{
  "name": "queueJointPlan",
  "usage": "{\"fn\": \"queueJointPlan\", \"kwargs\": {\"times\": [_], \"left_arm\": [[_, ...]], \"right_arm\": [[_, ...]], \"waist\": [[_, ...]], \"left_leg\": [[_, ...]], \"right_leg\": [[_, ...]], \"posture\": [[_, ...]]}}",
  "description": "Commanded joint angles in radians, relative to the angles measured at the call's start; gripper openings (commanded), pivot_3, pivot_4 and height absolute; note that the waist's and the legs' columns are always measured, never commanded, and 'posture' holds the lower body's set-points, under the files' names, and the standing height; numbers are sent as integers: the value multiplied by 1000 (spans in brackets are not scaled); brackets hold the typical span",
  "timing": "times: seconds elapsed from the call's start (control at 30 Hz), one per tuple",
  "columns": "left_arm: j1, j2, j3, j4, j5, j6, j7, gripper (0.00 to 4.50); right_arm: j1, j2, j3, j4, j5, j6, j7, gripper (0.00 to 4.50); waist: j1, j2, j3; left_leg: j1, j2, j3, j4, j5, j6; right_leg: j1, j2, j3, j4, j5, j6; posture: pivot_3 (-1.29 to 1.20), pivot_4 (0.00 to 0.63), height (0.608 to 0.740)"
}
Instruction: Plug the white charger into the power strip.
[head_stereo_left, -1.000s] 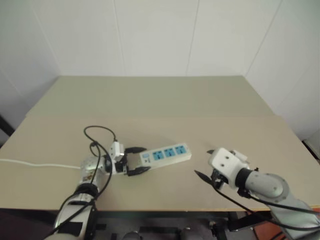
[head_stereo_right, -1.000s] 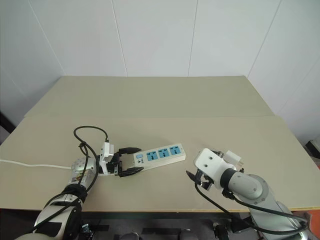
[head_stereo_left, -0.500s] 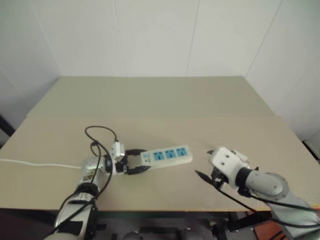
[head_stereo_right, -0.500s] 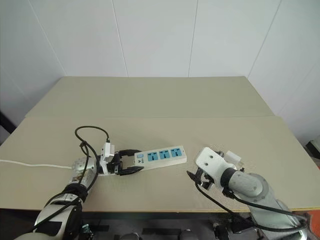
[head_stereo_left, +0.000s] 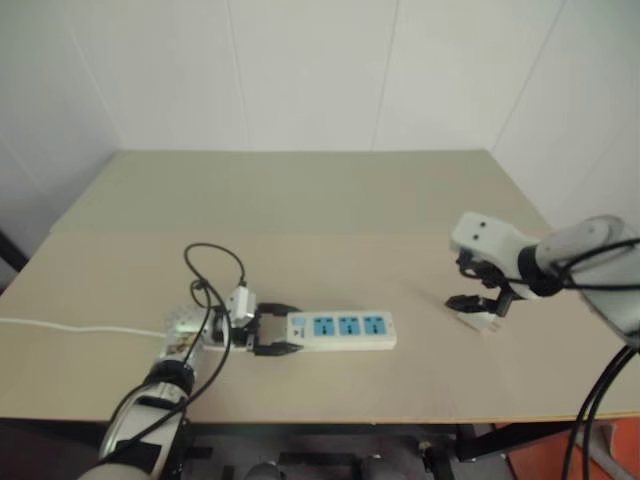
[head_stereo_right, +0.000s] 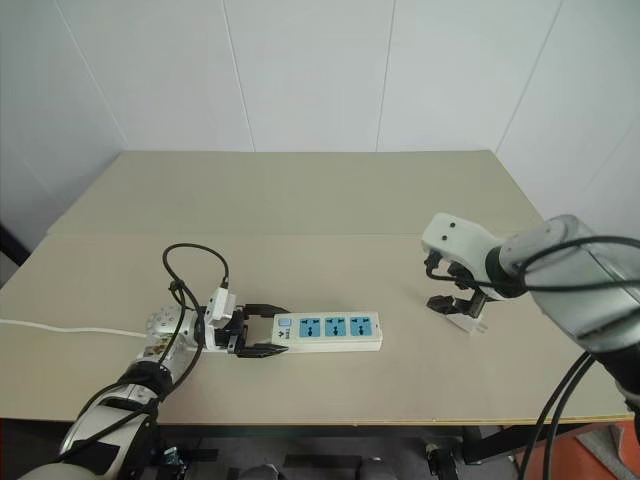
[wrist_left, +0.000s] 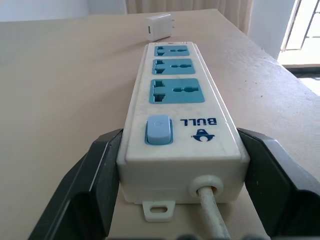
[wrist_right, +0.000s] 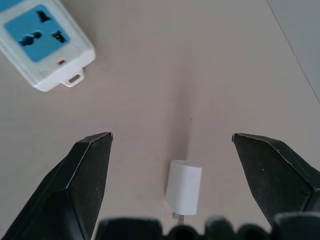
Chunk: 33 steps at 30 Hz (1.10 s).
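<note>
**Smooth plastics on a matt board**

The long white plastic power strip (wrist_left: 180, 120) has a smooth, faintly glossy shell with matt blue outlet faces and a pale blue satin switch. Beyond the strip's far end, the small white cube-shaped plastic charger (wrist_left: 159, 26) looks smooth and softly shiny. At the strip's switch end, the left gripper's black fingers (wrist_left: 95, 190) look like matt, slightly grainy plastic. The beige table (head_stereo_right: 300, 200) beneath the strip is matt and finely speckled.

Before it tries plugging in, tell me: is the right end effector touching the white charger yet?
Apart. In the right wrist view the white charger lies on the table between the right end effector's open fingers, bare tabletop on both sides.
</note>
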Motion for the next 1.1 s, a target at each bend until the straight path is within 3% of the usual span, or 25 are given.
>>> {"fn": "queueJointPlan", "kwargs": {"times": [0.03, 0.27, 0.47, 1.1], "left_arm": [[14, -11, -58, 0, 12, -17, -21, 3234], [25, -11, -74, -7, 13, -28, -21, 3234], [25, -23, -41, 27, 30, -53, -21, 3234], [41, -30, -5, 26, 39, -51, -17, 3234]], "right_arm": [[-106, 35, 134, 177, -80, -48, 93, 4500], [-214, 152, 262, 434, -200, -130, 162, 4500], [-202, 203, 291, 594, -282, -206, 192, 4500], [-151, 283, 277, 741, -404, -263, 262, 4500]], "waist": [[-1, 0, 0], [0, 0, 0], [1, 1, 0], [-2, 1, 0]], "left_leg": [[0, 0, 0, 0, 0, 0], [-1, 0, 0, 1, 0, 0], [-1, 0, 0, 1, 0, 0], [0, 0, 0, 1, 0, 0]], "right_leg": [[0, 0, 0, 0, 0, 0], [-1, 0, 0, 1, 0, 0], [-2, 0, 0, 1, 0, 0], [-1, 0, 0, 2, 0, 0]], "posture": [[0, 150, 740], [0, 150, 740], [0, 150, 740], [0, 150, 740]]}}
